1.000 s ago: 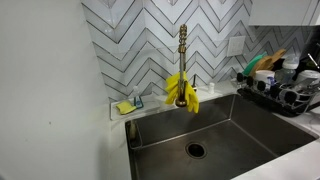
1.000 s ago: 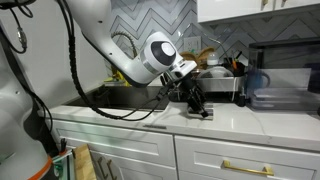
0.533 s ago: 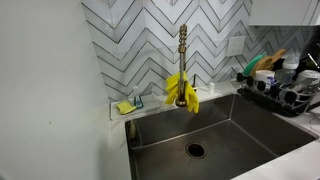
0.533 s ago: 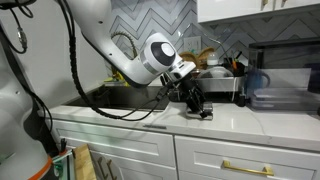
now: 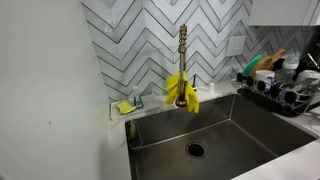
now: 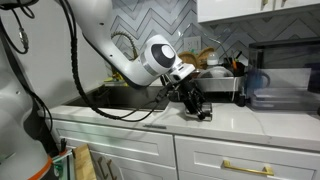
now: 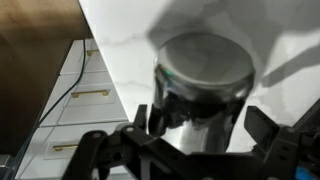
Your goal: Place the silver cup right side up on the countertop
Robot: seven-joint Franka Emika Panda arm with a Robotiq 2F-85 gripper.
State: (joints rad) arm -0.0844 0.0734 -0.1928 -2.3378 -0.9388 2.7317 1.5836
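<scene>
Silver cup (image 7: 205, 85) lies on its side on the pale bench (image 7: 125, 40), between the fingers (image 7: 263, 123) of my pincer (image 7: 200, 124). The pincer is spread, with one finger clear of the cup wall and the other just beside it; can't tell which end is the mouth. In an exterior view my pincer (image 6: 199, 106) sits low on the bench (image 6: 235, 120); elsewhere are the steel sink (image 5: 220, 125), yellow gloves (image 5: 183, 92) on the faucet, and the dish rack (image 5: 272, 97).
</scene>
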